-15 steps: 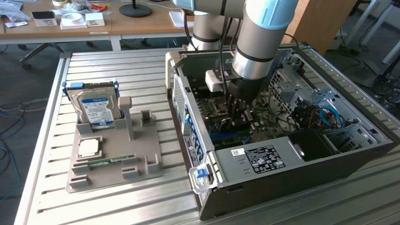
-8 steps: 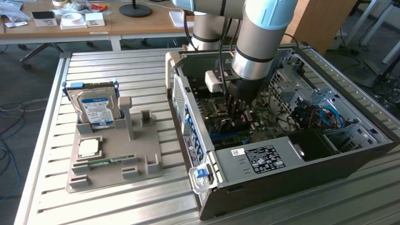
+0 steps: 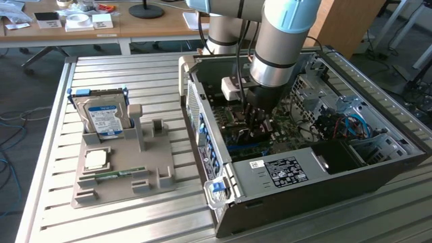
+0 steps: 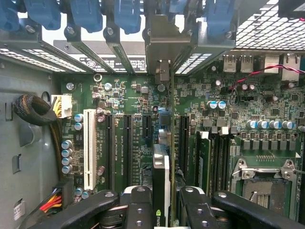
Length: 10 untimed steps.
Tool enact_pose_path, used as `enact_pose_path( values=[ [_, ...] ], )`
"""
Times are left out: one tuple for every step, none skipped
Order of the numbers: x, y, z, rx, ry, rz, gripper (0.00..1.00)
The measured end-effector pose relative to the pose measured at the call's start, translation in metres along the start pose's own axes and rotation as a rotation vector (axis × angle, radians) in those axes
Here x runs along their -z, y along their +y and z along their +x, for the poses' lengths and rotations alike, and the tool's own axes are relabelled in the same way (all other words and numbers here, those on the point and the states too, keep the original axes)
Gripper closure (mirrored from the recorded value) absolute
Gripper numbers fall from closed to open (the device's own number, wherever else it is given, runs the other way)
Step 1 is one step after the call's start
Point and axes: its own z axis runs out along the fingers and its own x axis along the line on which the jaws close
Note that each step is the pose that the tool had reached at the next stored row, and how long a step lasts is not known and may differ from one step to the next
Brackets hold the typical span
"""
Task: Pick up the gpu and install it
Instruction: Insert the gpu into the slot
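Gripper (image 4: pixel 162 212) nearest us, clenched on the gpu (image 4: pixel 161 171). Card held edge-on inside the open computer case (image 3: pixel 378 172), over the long slots of the motherboard (image 4: pixel 128 95); we judge this lines its edge up for seating.

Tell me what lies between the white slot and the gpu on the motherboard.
In the wrist view, long black expansion slots lie side by side on the motherboard between the white slot and the gpu.
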Motion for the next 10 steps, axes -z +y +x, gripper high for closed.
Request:
enact_pose_path(
  values=[
    [0.0, 0.0, 0.0, 0.0, 0.0, 0.0, 0.73],
    [0.0, 0.0, 0.0, 0.0, 0.0001, 0.0001, 0.73],
    [-0.0001, 0.0, 0.0, 0.0, -0.0001, 0.0001, 0.73],
    [-0.0002, 0.0, 0.0, 0.0, -0.0001, 0.0001, 0.73],
    [-0.0005, 0.0001, -0.0001, 0.0, -0.0002, 0.0003, 0.73],
    [-0.0009, 0.0002, -0.0001, 0.0, -0.0002, 0.0004, 0.73],
    [-0.0009, 0.0002, -0.0001, 0.0, -0.0001, 0.0004, 0.73],
    [-0.0009, 0.0002, -0.0001, 0.0, -0.0001, 0.0004, 0.73],
    [-0.0008, 0.0002, -0.0001, 0.0, 0.0, 0.0003, 0.73],
    [-0.001, 0.0003, -0.0001, 0.0, 0.0, 0.0003, 0.73]
  ],
)
